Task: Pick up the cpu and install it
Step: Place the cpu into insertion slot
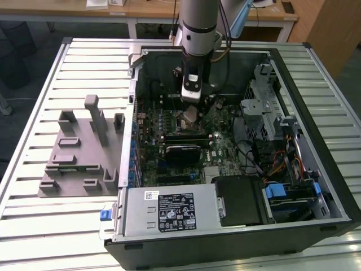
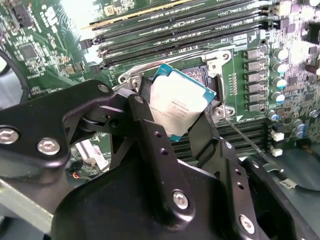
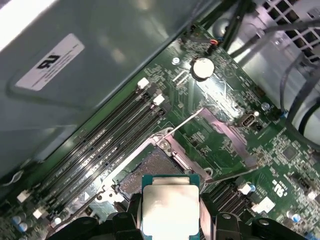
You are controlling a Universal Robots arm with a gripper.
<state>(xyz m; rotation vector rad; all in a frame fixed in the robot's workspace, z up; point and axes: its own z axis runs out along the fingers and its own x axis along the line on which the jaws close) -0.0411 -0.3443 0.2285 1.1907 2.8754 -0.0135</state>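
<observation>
- Tool (image 1: pixel 190 108) of the single arm hangs inside an open computer case (image 1: pixel 333 186) on a slatted counter (image 1: pixel 34 226), its jaws clamped on the cpu (image 2: pixel 177 107).
- The chip is gripped by two opposite edges between the black fingers (image 2: pixel 150 125). Its silvery top faces the cameras in both wrist views, and it sits tilted in the second wrist view.
- Directly beneath the tool, the black socket (image 3: pixel 150 167) lies uncovered, with its metal load plate (image 3: pixel 225 135) folded open and a thin wire lever (image 3: pixel 186 120) beside it. The chip is held just over the socket, and whether a corner touches it cannot be told.
- Memory slots (image 3: pixel 100 150) run just beside the socket. A round coin battery (image 3: pixel 203 68) sits farther out from the tool on the green motherboard (image 3: pixel 280 150).
- Well apart from the tool, outside the case, a grey fixture (image 1: pixel 79 152) stands on the counter.
</observation>
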